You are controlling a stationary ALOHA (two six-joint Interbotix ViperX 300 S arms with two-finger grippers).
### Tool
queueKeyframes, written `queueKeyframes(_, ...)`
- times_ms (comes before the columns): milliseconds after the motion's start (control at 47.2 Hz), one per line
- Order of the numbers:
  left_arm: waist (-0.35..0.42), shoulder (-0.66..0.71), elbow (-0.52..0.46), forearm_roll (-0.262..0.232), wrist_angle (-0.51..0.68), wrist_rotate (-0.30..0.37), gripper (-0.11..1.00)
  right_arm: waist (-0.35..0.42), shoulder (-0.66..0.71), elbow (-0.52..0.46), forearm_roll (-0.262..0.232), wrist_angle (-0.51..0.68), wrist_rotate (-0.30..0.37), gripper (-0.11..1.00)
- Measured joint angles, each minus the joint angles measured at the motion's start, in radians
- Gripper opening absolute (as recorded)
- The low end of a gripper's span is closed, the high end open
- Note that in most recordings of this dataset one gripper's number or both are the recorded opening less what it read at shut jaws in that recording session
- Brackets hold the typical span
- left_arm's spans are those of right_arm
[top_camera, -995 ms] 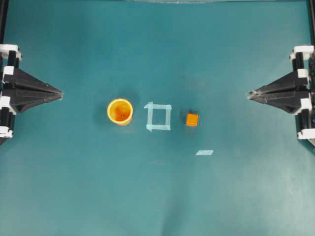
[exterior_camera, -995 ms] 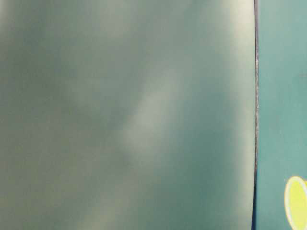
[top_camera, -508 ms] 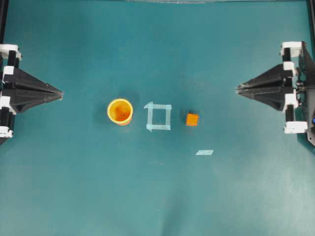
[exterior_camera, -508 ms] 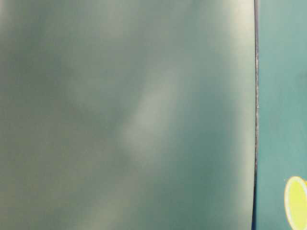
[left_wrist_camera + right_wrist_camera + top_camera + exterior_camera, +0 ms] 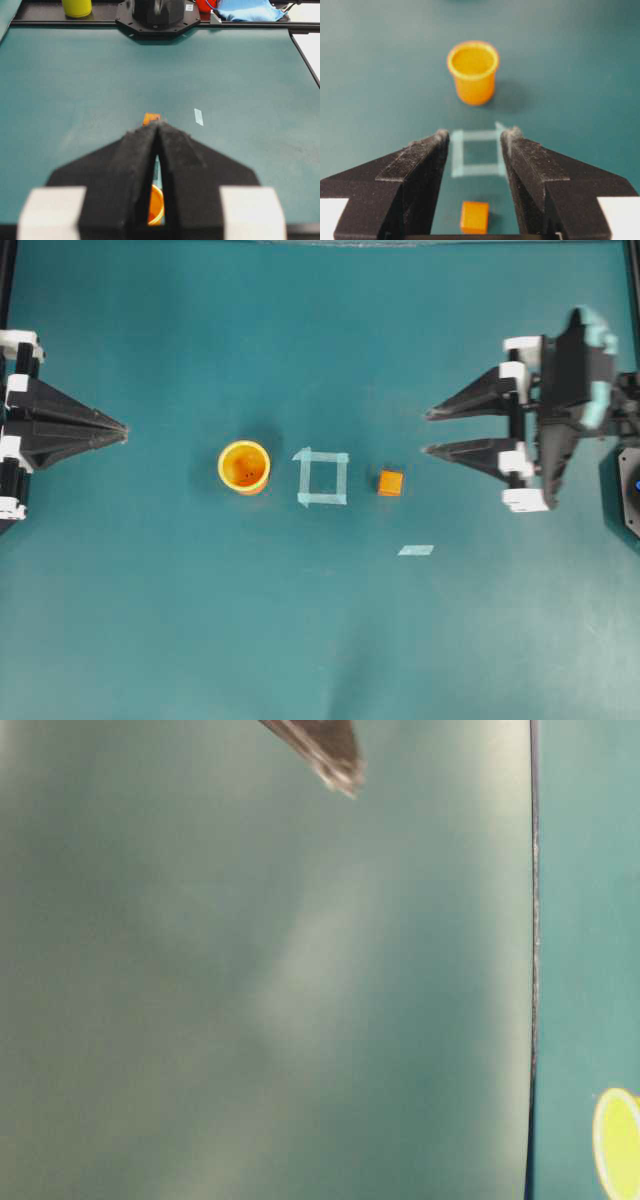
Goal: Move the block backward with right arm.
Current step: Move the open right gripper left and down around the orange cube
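Advancing from the 3 o'clock edge, the right gripper now has its fingers spread, empty. It needs to straddle the block, which sits at its 7 o'clock beside the tape square, then close squarely. The left gripper is clenched.

My right claw: matte black, two pointed wedge fingers, rough grainy pads, white fittings at the base, pale teal tape on the wrist. Left claw: same black wedges, white blocks.
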Motion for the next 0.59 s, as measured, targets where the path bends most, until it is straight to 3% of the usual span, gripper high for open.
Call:
queueKeyframes(296,0.0,0.0,-0.003,0.0,0.0,0.0,0.0,0.0,0.189,-0.084,0.0,0.087,0.0,0.6)
queueKeyframes(593,0.0,0.003,-0.003,0.0,0.006,0.0,0.0,0.0,0.324,-0.103,0.0,0.103,0.002,0.61)
